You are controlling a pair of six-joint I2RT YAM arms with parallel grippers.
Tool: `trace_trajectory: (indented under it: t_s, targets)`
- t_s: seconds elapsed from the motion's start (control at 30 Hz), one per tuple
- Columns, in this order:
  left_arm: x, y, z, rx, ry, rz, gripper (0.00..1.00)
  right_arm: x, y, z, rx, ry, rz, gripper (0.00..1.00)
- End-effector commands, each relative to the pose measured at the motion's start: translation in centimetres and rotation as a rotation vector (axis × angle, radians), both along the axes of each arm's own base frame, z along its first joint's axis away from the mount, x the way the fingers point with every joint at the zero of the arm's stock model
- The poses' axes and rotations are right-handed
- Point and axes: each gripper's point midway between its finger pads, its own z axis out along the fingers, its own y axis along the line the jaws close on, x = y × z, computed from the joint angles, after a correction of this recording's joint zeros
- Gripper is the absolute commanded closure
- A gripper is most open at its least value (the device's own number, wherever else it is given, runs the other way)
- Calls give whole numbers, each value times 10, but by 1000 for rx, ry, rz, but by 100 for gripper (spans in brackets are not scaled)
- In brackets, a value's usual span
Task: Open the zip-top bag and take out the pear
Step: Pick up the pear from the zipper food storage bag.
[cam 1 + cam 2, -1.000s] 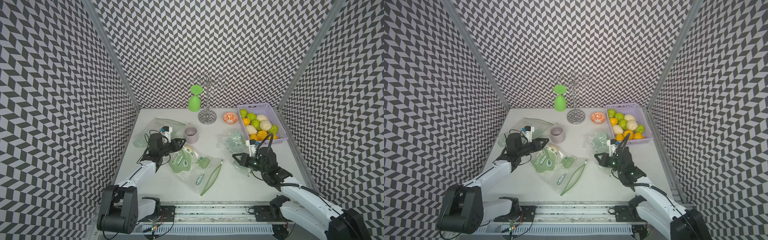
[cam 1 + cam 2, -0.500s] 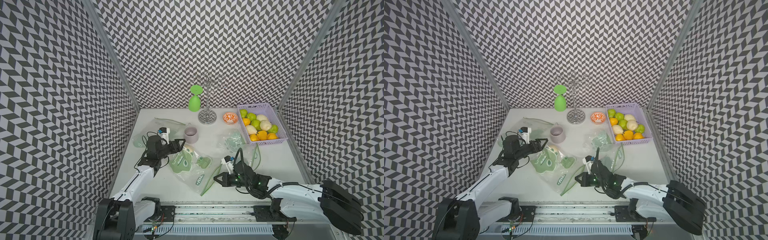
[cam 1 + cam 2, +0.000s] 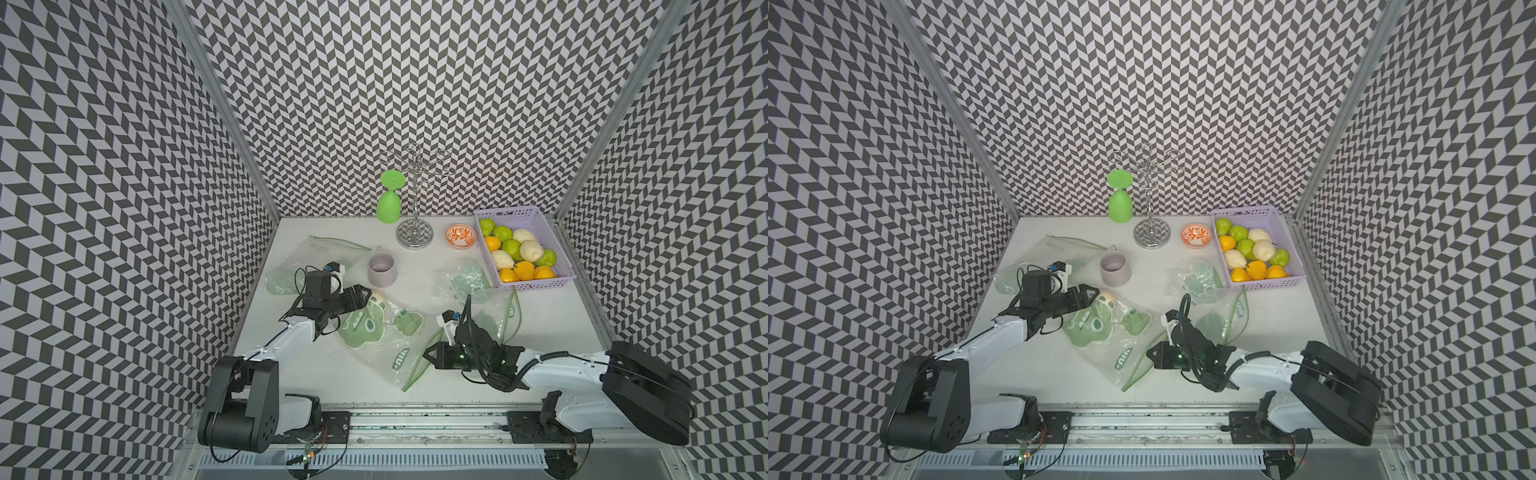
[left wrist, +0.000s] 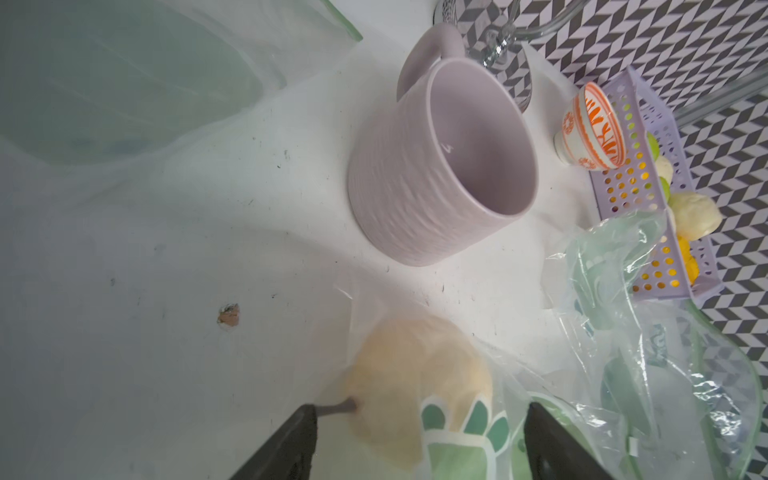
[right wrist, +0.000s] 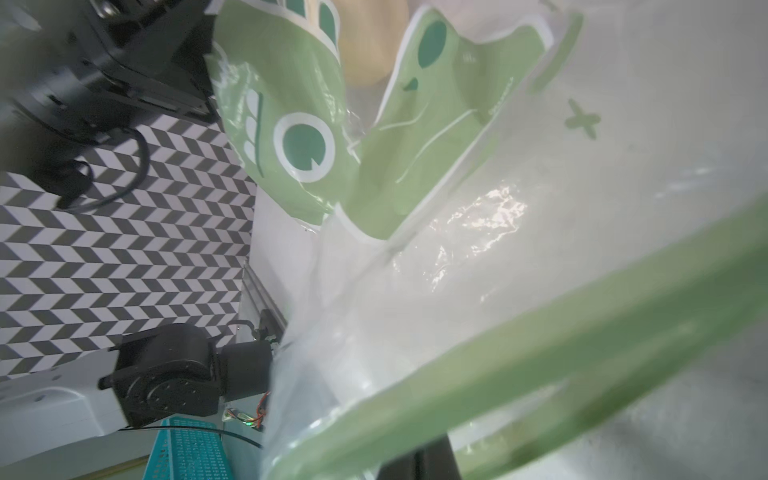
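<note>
The left hand (image 3: pixel 365 297) stands released. Its two dark fingers (image 4: pixel 291 440) spread wide on either side of the pale yellow pear (image 4: pixel 415 374). The pear lies inside the clear zip-top bag printed with green frog faces (image 3: pixel 361 332), in that bag's far-left closed corner. Its brown stem reaches one fingertip, with the plastic between them. The bag lies flat on the white desk (image 3: pixel 316 374) and runs from the left hand toward the near right, where its green zip rim (image 3: pixel 415 370) forms the outer edge. The right hand (image 3: pixel 427 358) is clenched with its tip at that rim. In the right wrist view the green strip crosses close in front of the fingertip, but whether any plastic is pinched cannot be told. Just beyond the pear stands a lilac ribbed mug (image 3: pixel 381 269), with only a narrow strip of desk between it and the bag's corner. Another clear bag with a green rim (image 3: pixel 505 309) rises just beyond the right wrist. A crumpled clear bag holding pale green things (image 3: pixel 467 279) lies farther back, beside the lilac perforated basket (image 3: pixel 536 286) of green, cream and orange fruit at the far right. A third clear bag (image 3: pixel 286 280) lies by the left wall, beyond the left wrist. Bare desk runs from the frog bag to the near edge and from the right arm to the right wall.
</note>
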Motion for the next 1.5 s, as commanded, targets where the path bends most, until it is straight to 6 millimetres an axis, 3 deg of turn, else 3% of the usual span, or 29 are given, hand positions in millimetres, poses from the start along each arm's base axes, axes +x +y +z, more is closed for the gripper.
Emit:
trace_trajectory:
  t_s: [0.0,0.1,0.23,0.5,0.8,1.1,1.2,1.3,1.4,1.47]
  targets:
    - [5,-7,-1,14,4,-35,38,14,19,12,46,-52,6,100]
    - [-1,-15,-3,17,19,-67,69,17,19,2,29,-36,4,100]
    - [-9,-24,8,6,2,-98,84,23,8,-8,7,-33,-13,100]
    - [-26,-45,56,-18,-81,-168,89,35,-13,-16,-17,-44,-46,100]
    - [-49,-66,108,-107,-153,-219,88,39,-23,-47,-120,-11,-56,100]
    - [-55,-62,86,-105,-124,-185,87,36,-23,-39,-72,-32,-44,100]
    - [-51,-51,79,-58,-120,-135,82,36,-22,-38,-70,-37,-32,100]
    - [-48,-35,79,-10,-126,-74,46,37,-21,-39,-75,-37,-29,100]
    - [-46,-27,106,13,-201,-39,30,37,-20,-41,-79,-35,-22,100]
    - [-44,-25,127,24,-238,-38,28,37,-20,-42,-80,-36,-20,100]
